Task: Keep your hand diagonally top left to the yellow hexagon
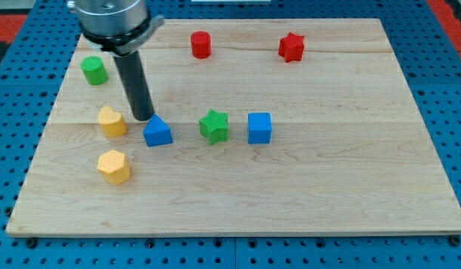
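Note:
The yellow hexagon (pixel 113 167) lies on the wooden board near the view's lower left. My tip (pixel 143 117) rests on the board above and to the right of it, between a second yellow block (pixel 111 121) on its left and the blue triangle (pixel 158 131) on its lower right, very close to both. The dark rod rises from the tip toward the view's top left.
A green cylinder (pixel 94 70) sits at the upper left. A red cylinder (pixel 201 45) and a red star (pixel 291 47) sit near the top. A green star (pixel 214 125) and a blue cube (pixel 259 128) lie mid-board. The wooden board (pixel 350 172) has blue pegboard around it.

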Robot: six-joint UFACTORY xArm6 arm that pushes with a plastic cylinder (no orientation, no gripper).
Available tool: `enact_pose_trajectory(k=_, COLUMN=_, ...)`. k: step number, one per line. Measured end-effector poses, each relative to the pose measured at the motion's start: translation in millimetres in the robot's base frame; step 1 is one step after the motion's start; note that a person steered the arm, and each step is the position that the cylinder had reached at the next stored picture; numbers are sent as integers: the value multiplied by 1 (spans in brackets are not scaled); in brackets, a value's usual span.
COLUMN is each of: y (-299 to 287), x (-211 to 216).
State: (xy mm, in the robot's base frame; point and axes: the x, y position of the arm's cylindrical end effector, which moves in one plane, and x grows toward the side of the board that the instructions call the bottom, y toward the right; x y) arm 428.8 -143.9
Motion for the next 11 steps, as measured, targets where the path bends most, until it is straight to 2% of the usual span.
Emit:
enact_pose_trajectory(k=1, y=14, x=-39)
enact_pose_trajectory(k=3, y=-3, x=-136)
enact_pose_trajectory(k=8, y=-14, x=-149)
enact_pose_trajectory(k=9, y=-61, x=-147)
enact_pose_trajectory(k=11, y=-92, x=-171)
